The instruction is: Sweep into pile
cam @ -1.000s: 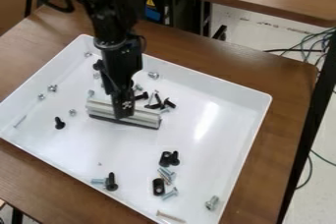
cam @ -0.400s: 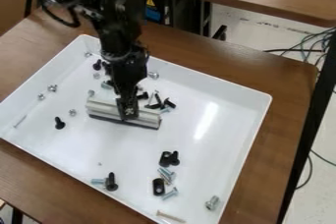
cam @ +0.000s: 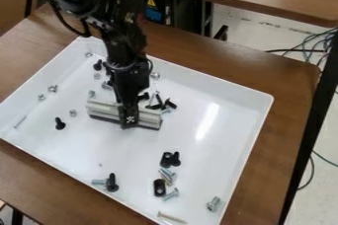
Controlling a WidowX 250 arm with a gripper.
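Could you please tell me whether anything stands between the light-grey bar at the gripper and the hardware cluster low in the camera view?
Nothing visible stands between the bar and that hardware cluster, nor between the gripper and the bar; the nearby black screws lie on its far side.

Long pale-grey bar [cam: 102, 110]: middle hidden behind black gripper [cam: 129, 124]. Shallow white rectangular tray [cam: 208, 165]: lower corner cut off. Tiny dark speck [cam: 100, 165]: too small to identify.
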